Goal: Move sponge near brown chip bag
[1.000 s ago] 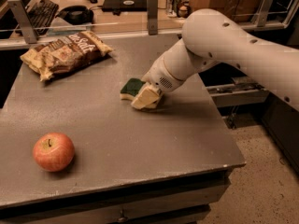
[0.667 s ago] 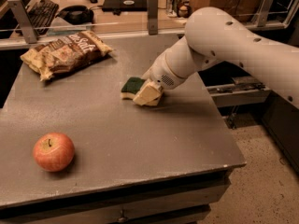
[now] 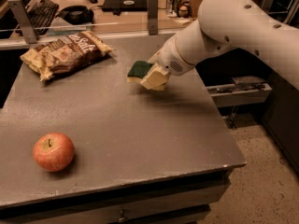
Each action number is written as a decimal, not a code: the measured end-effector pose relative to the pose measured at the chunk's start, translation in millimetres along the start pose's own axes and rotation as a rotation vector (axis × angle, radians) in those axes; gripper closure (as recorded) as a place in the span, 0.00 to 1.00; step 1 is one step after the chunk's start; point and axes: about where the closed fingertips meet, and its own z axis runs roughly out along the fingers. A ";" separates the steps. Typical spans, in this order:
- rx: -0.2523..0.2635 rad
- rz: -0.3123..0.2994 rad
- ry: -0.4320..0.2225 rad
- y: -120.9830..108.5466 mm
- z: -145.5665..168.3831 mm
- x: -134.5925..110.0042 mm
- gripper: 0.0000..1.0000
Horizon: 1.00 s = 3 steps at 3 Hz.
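The sponge [image 3: 138,70], dark green on top with pale yellow foam below, is held just above the grey table [image 3: 140,139] at its far middle. My gripper [image 3: 154,78] is shut on the sponge's right end, with the white arm reaching in from the right. The brown chip bag [image 3: 63,52], crinkled with white lettering, lies flat at the table's far left corner, about one bag-length left of the sponge.
A red-yellow apple [image 3: 53,151] sits near the table's front left. Behind the table runs a rail with two posts [image 3: 152,13], and a desk with a keyboard [image 3: 39,10] lies beyond. The table's right edge drops to the floor [image 3: 261,171].
The gripper has lifted the sponge slightly off the table and carried it a little farther back. The chip bag and apple have not moved.
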 end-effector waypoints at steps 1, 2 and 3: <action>0.000 0.001 -0.010 2.7 4.3 -3.6 1.00; 0.006 -0.028 -0.039 -11.2 29.6 -26.2 1.00; -0.003 -0.062 -0.066 -25.8 66.8 -58.1 1.00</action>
